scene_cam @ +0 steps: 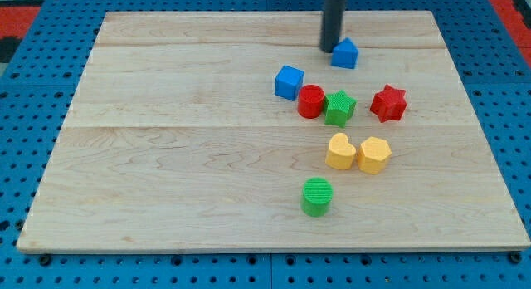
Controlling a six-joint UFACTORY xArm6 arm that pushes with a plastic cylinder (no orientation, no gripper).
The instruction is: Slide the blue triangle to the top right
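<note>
The blue triangle (pixel 345 53) lies on the wooden board (pixel 166 156) near the view's top, right of centre. My tip (pixel 330 49) stands right against its left side, touching or nearly touching it. The dark rod rises straight up out of the view's top edge.
A blue cube (pixel 289 81), a red cylinder (pixel 311 101), a green star (pixel 339 107) and a red star (pixel 388 103) lie in a row below the triangle. A yellow heart (pixel 340 151) and a yellow hexagon (pixel 374 154) sit lower. A green cylinder (pixel 316 197) is lowest.
</note>
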